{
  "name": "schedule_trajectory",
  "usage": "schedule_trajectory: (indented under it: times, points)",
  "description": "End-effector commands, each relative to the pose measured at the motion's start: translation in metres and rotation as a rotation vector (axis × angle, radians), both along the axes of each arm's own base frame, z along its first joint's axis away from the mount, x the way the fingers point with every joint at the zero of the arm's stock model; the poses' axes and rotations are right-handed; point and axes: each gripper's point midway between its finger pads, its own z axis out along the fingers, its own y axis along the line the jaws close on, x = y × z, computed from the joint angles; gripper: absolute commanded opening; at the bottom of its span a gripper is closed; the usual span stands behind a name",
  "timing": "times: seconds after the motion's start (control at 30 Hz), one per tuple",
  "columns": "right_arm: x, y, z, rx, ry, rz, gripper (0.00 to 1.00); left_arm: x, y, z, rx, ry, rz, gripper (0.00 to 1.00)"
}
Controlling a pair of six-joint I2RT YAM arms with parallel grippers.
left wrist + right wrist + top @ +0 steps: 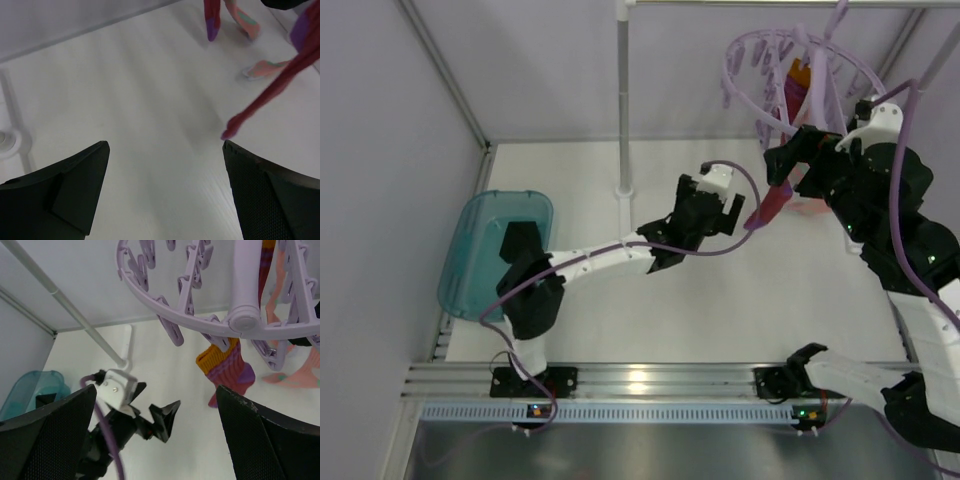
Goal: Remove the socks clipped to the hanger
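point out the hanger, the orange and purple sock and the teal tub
hanger (247, 280), right wrist view, on its wide cross bar
orange and purple sock (231, 374), right wrist view, on the foot
teal tub (470, 255), top external view, on its bare left side

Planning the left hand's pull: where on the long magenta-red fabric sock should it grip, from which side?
Probably the magenta-red sock by its free lower tip, coming from the white metal pole side: it dangles limp, and that tip sits just ahead of the open left hand.
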Motion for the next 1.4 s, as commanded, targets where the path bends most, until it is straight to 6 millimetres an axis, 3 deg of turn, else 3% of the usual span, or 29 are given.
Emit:
schedule_trajectory:
  times: [0.0,0.07,0.13,0.17,0.23,0.27,0.33,0.37,0.4,0.5,0.57,0.6,0.63,0.67,0.73,0.77,0.8,0.97,1.0,1.03,1.07,1.2,1.27,1.33,1.37]
  points:
    - [-0.001,-0.007,-0.009,-0.038,0.023,-0.030,0.99,0.036,-0.056,0.042,-0.048,-0.236,-0.142,0.98]
    - [-0.003,-0.010,-0.007,-0.043,0.016,-0.036,0.99,0.042,-0.079,0.037,-0.072,-0.240,-0.241,0.98]
    - [-0.005,-0.010,-0.004,-0.041,0.011,-0.032,0.99,0.050,-0.088,0.031,-0.110,-0.248,-0.284,0.98]
    - [-0.006,-0.010,-0.003,-0.040,0.008,-0.027,1.00,0.060,-0.090,0.046,-0.154,-0.291,-0.294,0.98]
    - [-0.009,-0.010,0.003,-0.034,-0.007,-0.014,0.99,0.074,-0.097,0.039,-0.149,-0.311,-0.318,0.98]
    - [-0.013,-0.010,0.006,-0.027,-0.016,-0.004,0.99,0.087,-0.093,0.056,-0.187,-0.370,-0.311,0.98]
    - [-0.016,-0.012,0.013,-0.023,-0.033,0.000,0.99,0.093,-0.102,0.054,-0.206,-0.379,-0.382,0.99]
    - [-0.018,-0.012,0.014,-0.024,-0.038,0.001,0.99,0.101,-0.098,0.066,-0.236,-0.392,-0.388,0.99]
    - [-0.019,-0.014,0.015,-0.027,-0.038,-0.001,0.99,0.089,-0.108,0.066,-0.278,-0.361,-0.490,0.98]
    - [-0.019,-0.014,0.018,-0.032,-0.048,-0.002,0.99,0.085,-0.107,0.061,-0.291,-0.336,-0.541,0.80]
    - [-0.015,-0.013,0.010,-0.043,-0.031,-0.008,1.00,0.073,-0.110,0.048,-0.295,-0.290,-0.599,0.55]
    - [-0.013,-0.013,0.007,-0.049,-0.023,-0.009,0.99,0.066,-0.110,0.043,-0.312,-0.263,-0.616,0.47]
    - [-0.011,-0.011,0.001,-0.054,-0.012,-0.009,0.99,0.057,-0.110,0.053,-0.344,-0.283,-0.652,0.45]
    - [-0.009,-0.010,-0.004,-0.060,-0.002,-0.010,0.99,0.049,-0.109,0.036,-0.347,-0.259,-0.666,0.35]
    - [-0.006,-0.012,-0.013,-0.062,0.019,-0.035,1.00,0.035,-0.111,0.042,-0.400,-0.255,-0.699,0.19]
    - [-0.004,-0.014,-0.016,-0.062,0.029,-0.050,1.00,0.029,-0.113,0.035,-0.404,-0.230,-0.714,0.05]
    - [-0.002,-0.016,-0.020,-0.067,0.042,-0.066,0.99,0.024,-0.115,0.035,-0.417,-0.214,-0.722,0.00]
    - [0.009,-0.029,-0.041,-0.093,0.110,-0.182,0.99,-0.005,-0.123,0.031,-0.431,-0.168,-0.734,0.00]
    - [0.011,-0.029,-0.042,-0.092,0.109,-0.193,0.99,0.001,-0.120,0.031,-0.415,-0.190,-0.662,0.00]
    - [0.013,-0.032,-0.046,-0.094,0.116,-0.215,0.99,-0.002,-0.117,0.039,-0.416,-0.208,-0.623,0.00]
    - [0.015,-0.031,-0.049,-0.099,0.126,-0.222,0.98,-0.013,-0.121,0.032,-0.406,-0.198,-0.600,0.00]
    - [0.021,-0.030,-0.049,-0.093,0.126,-0.238,0.93,-0.014,-0.113,0.033,-0.362,-0.241,-0.384,0.00]
    - [0.022,-0.031,-0.049,-0.092,0.127,-0.252,0.90,-0.028,-0.118,0.033,-0.338,-0.260,-0.342,0.00]
    - [0.023,-0.033,-0.047,-0.089,0.123,-0.265,0.88,-0.026,-0.111,0.030,-0.283,-0.292,-0.238,0.00]
    - [0.025,-0.033,-0.048,-0.094,0.124,-0.275,0.86,-0.038,-0.117,0.032,-0.271,-0.304,-0.235,0.00]
